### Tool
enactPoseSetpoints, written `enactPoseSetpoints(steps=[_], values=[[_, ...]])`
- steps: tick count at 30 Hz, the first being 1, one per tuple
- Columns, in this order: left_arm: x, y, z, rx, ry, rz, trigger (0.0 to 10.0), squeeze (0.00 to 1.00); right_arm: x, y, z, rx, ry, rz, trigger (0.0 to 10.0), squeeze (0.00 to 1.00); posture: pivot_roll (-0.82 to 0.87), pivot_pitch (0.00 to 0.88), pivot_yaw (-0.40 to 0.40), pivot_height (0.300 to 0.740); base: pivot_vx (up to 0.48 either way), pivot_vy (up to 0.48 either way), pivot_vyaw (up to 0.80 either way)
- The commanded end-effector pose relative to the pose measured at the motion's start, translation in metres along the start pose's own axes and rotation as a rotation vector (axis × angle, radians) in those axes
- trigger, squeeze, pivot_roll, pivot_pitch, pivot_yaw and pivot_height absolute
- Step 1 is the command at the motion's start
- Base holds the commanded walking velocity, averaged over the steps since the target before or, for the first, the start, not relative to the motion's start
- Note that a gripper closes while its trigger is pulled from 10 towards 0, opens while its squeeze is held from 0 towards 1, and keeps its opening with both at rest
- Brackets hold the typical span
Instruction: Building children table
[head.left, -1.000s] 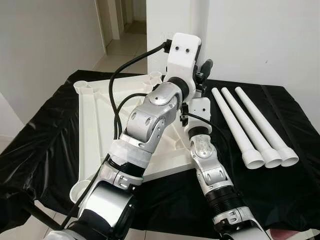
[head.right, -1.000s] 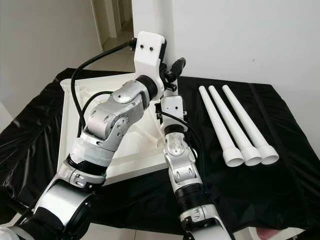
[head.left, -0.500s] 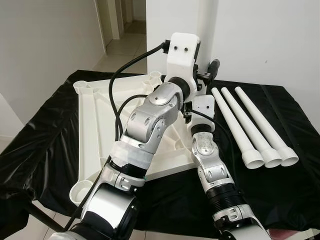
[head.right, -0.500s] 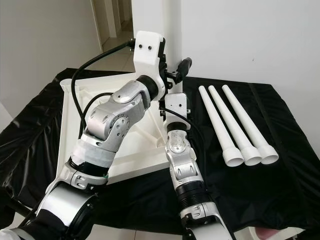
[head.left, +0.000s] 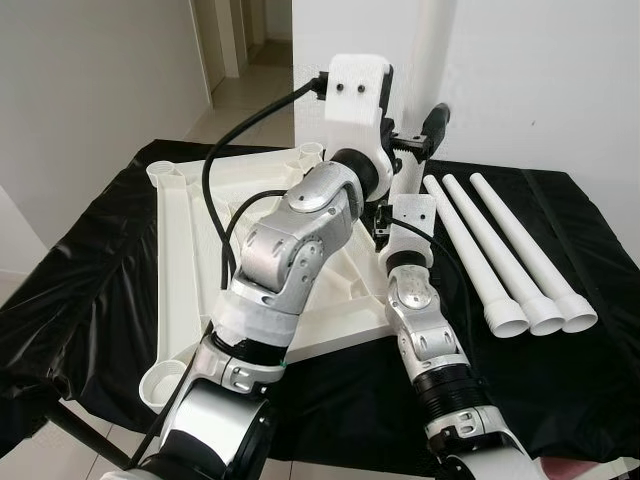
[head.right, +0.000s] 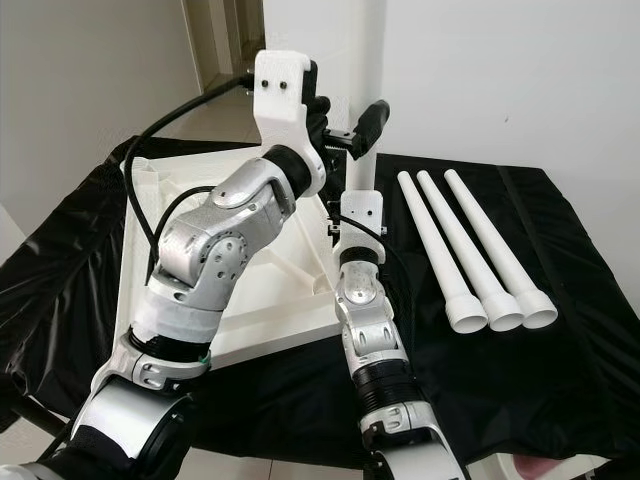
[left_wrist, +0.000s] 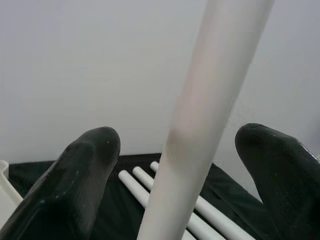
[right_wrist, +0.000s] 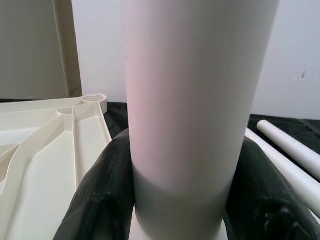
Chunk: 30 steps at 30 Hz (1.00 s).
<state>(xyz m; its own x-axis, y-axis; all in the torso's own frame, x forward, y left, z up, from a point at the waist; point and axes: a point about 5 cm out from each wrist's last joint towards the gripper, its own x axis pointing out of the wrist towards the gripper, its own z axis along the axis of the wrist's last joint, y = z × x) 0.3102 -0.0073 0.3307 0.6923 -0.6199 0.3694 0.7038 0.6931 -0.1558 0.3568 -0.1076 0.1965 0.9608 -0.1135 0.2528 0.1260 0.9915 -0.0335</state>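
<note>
Black plastic sheeting (head.left: 80, 290) covers the work surface, and on it lies the overturned cream plastic tabletop (head.left: 190, 250) with its ribbed underside up and round sockets at its corners. Nearest the camera, the right gripper (right_wrist: 182, 200) has its two black fingers (right_wrist: 100, 200) pressed against either side of the upright white plastic table leg (head.right: 365, 120), low down near its foot, pinching it where it stands at the tabletop's near right corner; the joint between leg and socket is hidden behind the right wrist. Higher up, the left gripper (left_wrist: 190, 165) is spread wide around the same leg, its fingers (left_wrist: 85, 170) on either side with clear gaps to the tube, so it touches nothing. The top of the leg is cut off by the frame edge. To the right, well apart from the tabletop, three spare white tapered legs (head.left: 510, 260) lie side by side on the sheeting, flared ends toward the camera. Beyond stands a white wall (head.left: 540, 80).
</note>
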Motion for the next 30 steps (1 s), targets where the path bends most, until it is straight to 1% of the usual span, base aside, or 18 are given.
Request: enactPoseSetpoints(steps=[1, 3, 5, 6, 7, 10, 12, 14, 17, 20, 21, 23, 24, 26, 27, 30], values=[[-0.005, -0.005, -0.005, -0.028, 0.006, -0.11, 10.0, 0.0, 0.002, -0.001, 0.003, 0.02, 0.002, 0.013, 10.0, 0.0, 0.0, 0.004, 0.032, 0.74, 0.0, 0.0, 0.0], [-0.007, -0.003, -0.006, -0.02, 0.006, -0.111, 10.0, 0.0, 0.002, -0.003, 0.003, 0.022, 0.001, 0.013, 10.0, 0.0, 0.0, 0.003, 0.032, 0.74, 0.0, 0.0, 0.0], [-0.015, 0.005, -0.012, 0.014, 0.02, -0.109, 10.0, 0.0, -0.001, -0.011, 0.002, 0.022, -0.006, 0.02, 10.0, 0.0, 0.0, 0.0, 0.035, 0.74, 0.0, 0.0, 0.0], [-0.015, 0.005, -0.012, 0.014, 0.02, -0.109, 10.0, 0.0, -0.001, -0.011, 0.002, 0.022, -0.006, 0.02, 10.0, 0.0, 0.0, 0.0, 0.035, 0.74, 0.0, 0.0, 0.0], [-0.02, 0.009, -0.015, 0.048, 0.02, -0.104, 10.0, 0.0, -0.003, -0.014, 0.002, 0.028, -0.013, 0.029, 10.0, 0.0, 0.0, 0.0, 0.036, 0.74, 0.0, 0.0, 0.0], [-0.024, 0.011, -0.019, 0.065, 0.03, -0.102, 10.0, 0.0, -0.005, -0.016, 0.003, 0.028, -0.023, 0.043, 10.0, 0.0, 0.0, 0.0, 0.036, 0.74, 0.0, 0.0, 0.0], [-0.036, 0.022, -0.035, 0.132, 0.084, -0.072, 10.0, 0.0, -0.014, -0.024, 0.005, 0.029, -0.042, 0.062, 10.0, 0.0, -0.01, 0.0, 0.037, 0.74, 0.0, 0.0, 0.0], [-0.048, 0.029, -0.05, 0.165, 0.14, -0.079, 10.0, 0.0, -0.02, -0.03, 0.005, 0.034, -0.046, 0.064, 10.0, 0.0, -0.01, 0.001, 0.038, 0.74, 0.0, 0.0, 0.0], [-0.051, 0.03, -0.053, 0.172, 0.152, -0.084, 10.0, 0.0, -0.021, -0.032, 0.005, 0.037, -0.045, 0.064, 10.0, 0.0, -0.01, 0.001, 0.038, 0.74, 0.0, 0.0, 0.0], [-0.068, 0.033, -0.075, 0.236, 0.225, -0.108, 10.0, 0.0, -0.031, -0.036, 0.001, 0.016, -0.038, 0.098, 10.0, 0.0, -0.01, 0.004, 0.039, 0.74, 0.0, 0.0, 0.0], [-0.068, 0.033, -0.075, 0.236, 0.225, -0.108, 10.0, 0.0, -0.031, -0.036, 0.001, 0.016, -0.038, 0.098, 10.0, 0.0, -0.01, 0.004, 0.039, 0.74, 0.0, 0.0, 0.0], [-0.079, 0.035, -0.091, 0.31, 0.281, -0.125, 10.0, 0.0, -0.036, -0.039, -0.001, 0.008, -0.029, 0.106, 10.0, 0.0, -0.01, 0.01, 0.04, 0.74, 0.0, 0.0, 0.0], [-0.079, 0.035, -0.091, 0.31, 0.281, -0.125, 10.0, 0.0, -0.036, -0.039, -0.001, 0.008, -0.029, 0.106, 10.0, 0.0, -0.01, 0.01, 0.04, 0.74, 0.0, 0.0, 0.0], [-0.086, 0.034, -0.099, 0.332, 0.313, -0.162, 10.0, 0.0, -0.039, -0.043, -0.001, 0.001, -0.021, 0.112, 10.0, 0.0, -0.01, 0.017, 0.041, 0.74, 0.0, 0.0, 0.0], [-0.086, 0.034, -0.099, 0.332, 0.313, -0.162, 10.0, 0.0, -0.039, -0.043, -0.001, 0.001, -0.021, 0.112, 10.0, 0.0, -0.01, 0.017, 0.041, 0.74, 0.0, 0.0, 0.0], [-0.092, 0.031, -0.105, 0.348, 0.345, -0.221, 10.0, 0.0, -0.042, -0.047, -0.002, -0.004, -0.008, 0.115, 10.0, 0.0, -0.01, 0.017, 0.041, 0.74, 0.0, 0.0, 0.0]])
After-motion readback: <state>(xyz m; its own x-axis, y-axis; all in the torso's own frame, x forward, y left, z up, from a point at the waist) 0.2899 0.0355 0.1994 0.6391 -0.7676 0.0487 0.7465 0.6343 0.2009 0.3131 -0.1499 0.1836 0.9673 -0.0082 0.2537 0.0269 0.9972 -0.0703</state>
